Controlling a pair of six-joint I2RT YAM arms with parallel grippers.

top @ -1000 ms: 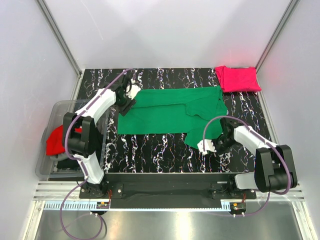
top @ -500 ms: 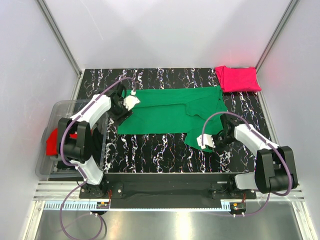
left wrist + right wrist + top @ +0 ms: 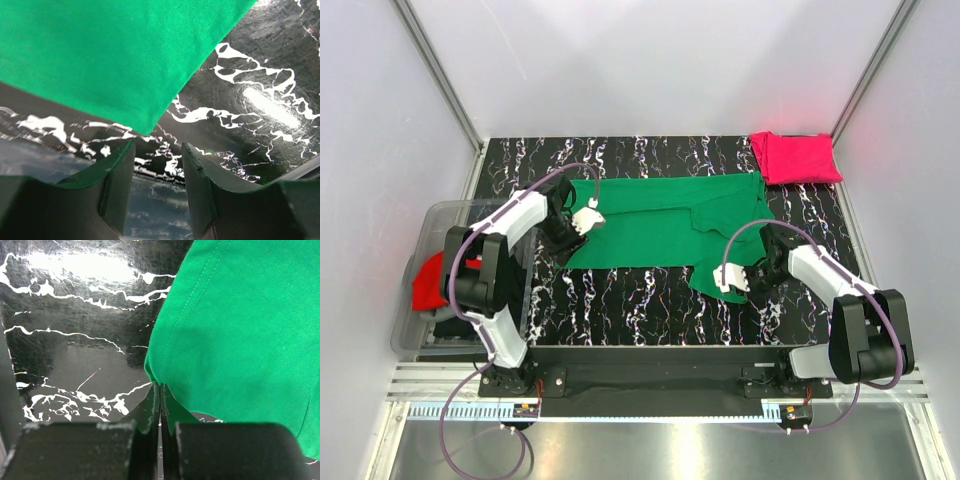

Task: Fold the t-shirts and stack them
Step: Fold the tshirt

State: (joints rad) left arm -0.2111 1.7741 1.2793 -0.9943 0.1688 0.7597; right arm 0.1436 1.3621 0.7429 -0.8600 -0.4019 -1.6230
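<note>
A bright green t-shirt [image 3: 660, 225] lies spread across the middle of the table. My left gripper [image 3: 570, 232] hovers at its left edge. In the left wrist view the left gripper [image 3: 157, 150] stands open with nothing between its fingers, and a corner of the green t-shirt [image 3: 115, 60] lies just ahead of them. My right gripper [image 3: 740, 278] is at the shirt's near right corner. The right wrist view shows the right gripper [image 3: 160, 387] shut, its tips pinching the edge of the green t-shirt [image 3: 235, 330]. A folded magenta-pink t-shirt [image 3: 795, 157] rests at the far right corner.
A clear plastic bin [image 3: 440, 215] stands off the table's left side, holding a red t-shirt [image 3: 428, 285] and dark cloth [image 3: 445, 325]. The black marbled table [image 3: 630, 305] is walled by white panels behind and at both sides.
My left gripper has come nearer along the green shirt's left edge and its jaws have narrowed. My right gripper has stayed shut on the shirt's near right edge and shifted slightly farther back.
</note>
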